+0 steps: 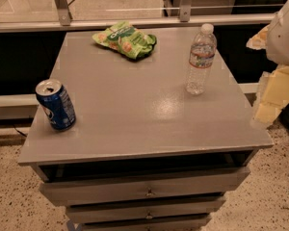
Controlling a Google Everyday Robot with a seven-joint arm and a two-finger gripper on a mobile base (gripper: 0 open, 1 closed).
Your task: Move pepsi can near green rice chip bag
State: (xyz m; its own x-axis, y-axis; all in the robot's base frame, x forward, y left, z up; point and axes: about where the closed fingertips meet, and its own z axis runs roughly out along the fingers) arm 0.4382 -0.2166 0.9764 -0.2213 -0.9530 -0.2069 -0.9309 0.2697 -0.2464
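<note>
Nearest item: stacked grey drawers [147, 192] with small centre pulls, on the front of the cabinet. Top drawer sits below an open dark slot under the worktop [135, 109].

Worktop: flat grey, slightly glossy, with a light patch right of centre.

Pepsi can [55, 105]: dark blue, silver top. It stands at the near left of the worktop, close to the left edge, and nothing touches it.

Green rice chip bag [125, 40]: bright green, crinkled, lying flat at the far side, a little left of centre. Well apart from the can, diagonally across the surface.

Water bottle [201, 59]: clear plastic, white cap, upright on the right side, further right than the bag and nearer than it. Apart from both bag and can.

Tool [274, 93]: pale yellowish form at the right edge of the view, beyond the right edge of the worktop, below a white rounded arm housing [285, 32]. Opening state: open. It is not in contact with can, bag or bottle.

Floor [9, 196]: speckled, pale.
</note>
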